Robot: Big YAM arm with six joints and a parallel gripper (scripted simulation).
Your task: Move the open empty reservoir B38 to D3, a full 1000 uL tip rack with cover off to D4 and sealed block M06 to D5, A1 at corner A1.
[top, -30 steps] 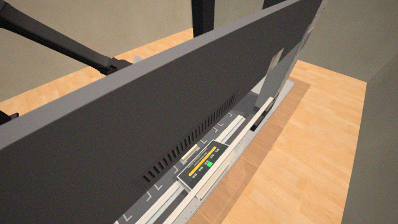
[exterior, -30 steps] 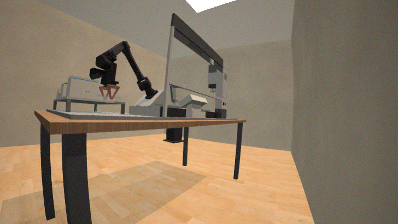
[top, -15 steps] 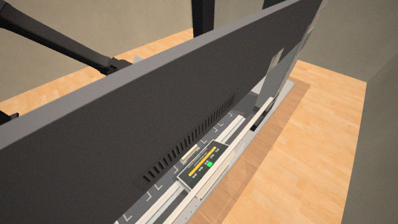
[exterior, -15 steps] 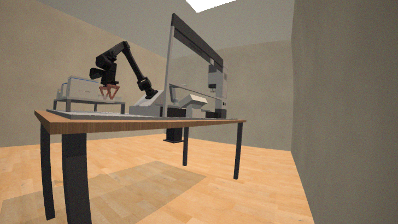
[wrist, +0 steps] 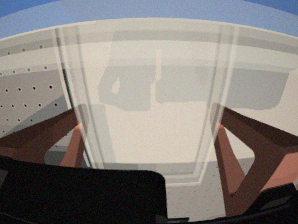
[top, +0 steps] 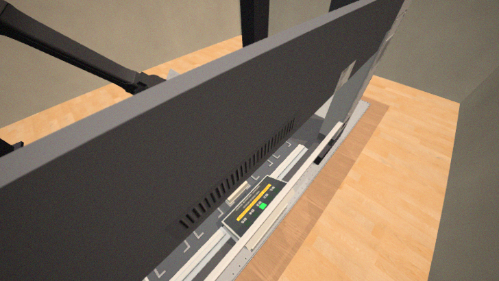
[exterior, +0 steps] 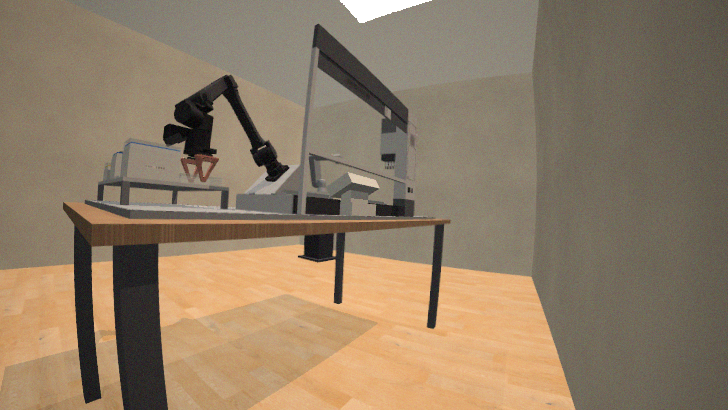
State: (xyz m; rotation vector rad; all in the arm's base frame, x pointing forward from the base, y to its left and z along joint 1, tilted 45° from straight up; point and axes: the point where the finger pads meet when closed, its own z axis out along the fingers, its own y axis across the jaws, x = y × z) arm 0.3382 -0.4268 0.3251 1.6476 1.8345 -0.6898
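Note:
My gripper [exterior: 198,179] [wrist: 149,110] is shut on a clear cover [wrist: 150,137], which spans between the two reddish fingers in the wrist view. The gripper is low over a grey raised stand [exterior: 152,183] in the exterior view. A pale surface with shadows on it shows through the cover. The deck's corner brackets [top: 199,234] show in part below the dark panel in the top view; the rest of the deck is hidden. The reservoir B38, the 1000 uL tip rack, the block M06 and the READY key cannot be made out.
A white instrument with a blue line [exterior: 152,162] stands on the stand beside the gripper. The tall machine frame [exterior: 308,127] with its dark top panel [top: 209,115] rises to the right of the arm. A display [top: 249,205] sits at the deck's front. A perforated surface [wrist: 30,95] shows left of the cover.

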